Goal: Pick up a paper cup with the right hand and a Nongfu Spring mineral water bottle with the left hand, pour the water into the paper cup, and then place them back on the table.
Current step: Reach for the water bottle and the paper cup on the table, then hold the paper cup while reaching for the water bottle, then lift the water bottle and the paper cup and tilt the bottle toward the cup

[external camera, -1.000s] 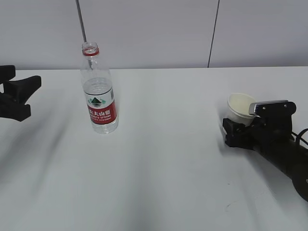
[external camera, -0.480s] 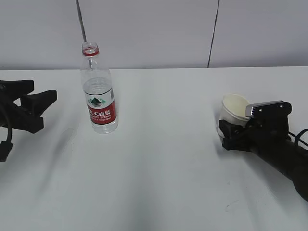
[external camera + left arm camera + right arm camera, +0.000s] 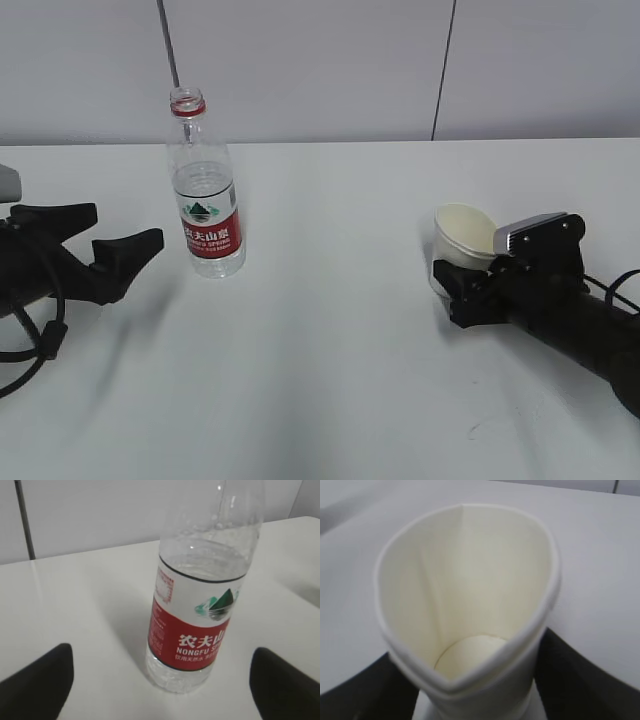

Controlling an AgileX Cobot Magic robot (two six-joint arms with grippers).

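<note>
The Nongfu Spring mineral water bottle [image 3: 205,205] stands upright and capless on the white table [image 3: 330,340], with water [image 3: 204,185] up to just above its label. My left gripper [image 3: 128,226] is open, low over the table just left of it, not touching. In the left wrist view the bottle [image 3: 200,615] stands ahead between the two black fingertips [image 3: 40,680]. My right gripper [image 3: 452,285] is shut on the paper cup [image 3: 462,232], which tilts right. In the right wrist view the cup [image 3: 465,580] is empty, its rim squeezed out of round by the gripper [image 3: 475,692].
A grey wall runs behind the table, with a dark vertical seam [image 3: 445,70] and a thin grey rod [image 3: 168,45] behind the bottle. A black cable [image 3: 45,345] loops under the left arm at the left edge.
My left gripper has moved right, toward the bottle, and now sits close beside it. My right gripper has moved left with the cup, and the cup now tilts more.
</note>
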